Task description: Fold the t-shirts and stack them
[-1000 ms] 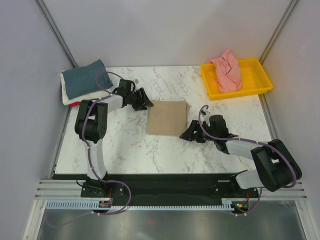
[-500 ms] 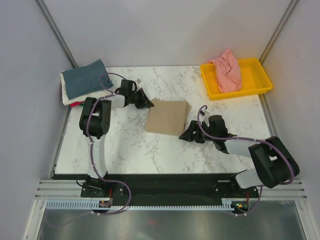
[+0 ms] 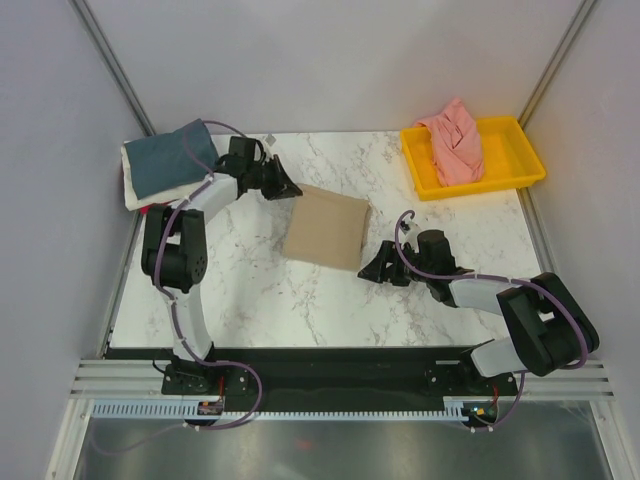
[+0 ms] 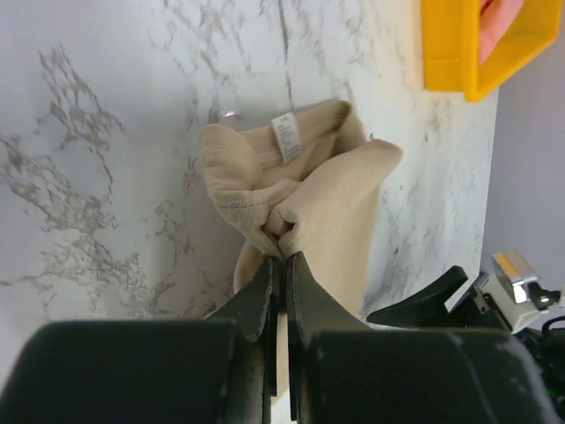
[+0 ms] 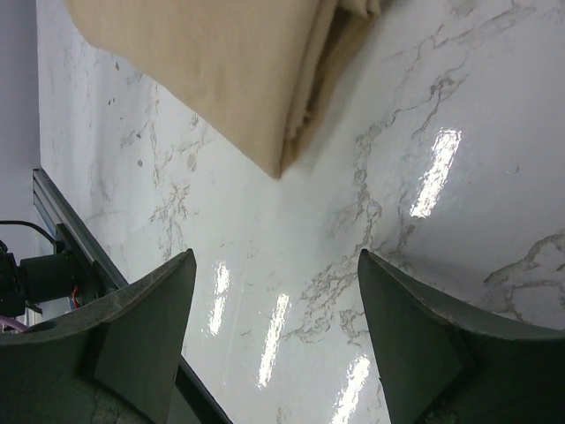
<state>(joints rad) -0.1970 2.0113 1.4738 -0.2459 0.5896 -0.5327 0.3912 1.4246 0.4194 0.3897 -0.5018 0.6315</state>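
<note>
**While the corner is pinched, move the fold low and flat**

Since the tan shirt (image 3: 325,230) lies folded near the middle of the table (image 3: 250,295), turned a little askew, its far-left corner is all I hold. My left fingers (image 4: 260,291) are clenched on a bunched nub of hem, with the label showing just beyond.

That grip looks thin. I judge the trip to the slate-blue shirt (image 3: 168,155) topping the pile at the far-left corner should be slow and low. The cloth should slide rather than swing, or the layers may fan open.

My right fingers (image 5: 415,336) are spread and hold nothing, just beside the shirt's near-right corner. Taking that corner too would spare the fold.

The salmon-pink shirt (image 3: 455,140) sits crumpled in the yellow tray (image 3: 525,172), well apart.
</note>
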